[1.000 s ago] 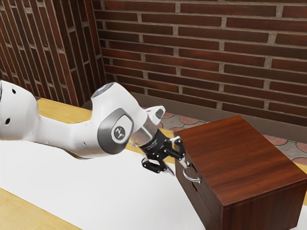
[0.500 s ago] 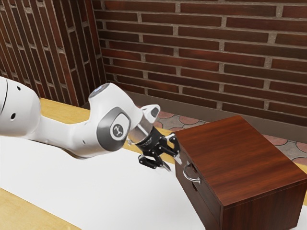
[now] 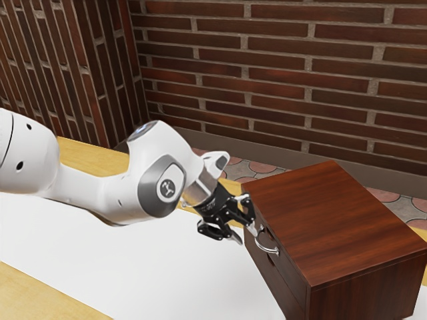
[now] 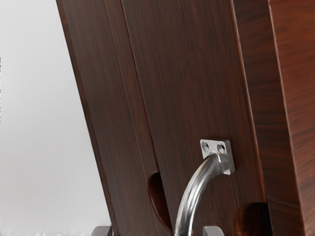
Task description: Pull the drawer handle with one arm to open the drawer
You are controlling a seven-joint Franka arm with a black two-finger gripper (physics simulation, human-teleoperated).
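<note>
My hand [image 3: 241, 228] is right up against the front of the brown wooden box [image 3: 327, 220], at the box's end nearest the exterior view's left. The box stands on the white worktop [image 3: 100, 260], with a red brick wall [image 3: 280, 67] behind it. My white arm [image 3: 100, 187] comes in from the exterior view's left and reaches across the worktop to the box.

The drawer [image 4: 197, 88] is in the front of the box. Its shiny metal handle [image 3: 265, 242] sticks out from that front like a small bent loop. The handle is just past the tips of my hand, on the side toward the exterior view's right.

In the wrist view the handle [image 4: 194, 196] is very near. One end is fixed to the wood with a little square plate and two screws. From there it curves down and runs in between my two light grey fingertips [image 4: 102, 230]. The fingers stand apart, one on each side of the handle. My hand is open and is not squeezing it.

The drawer front looks level with the rest of the box's front.
</note>
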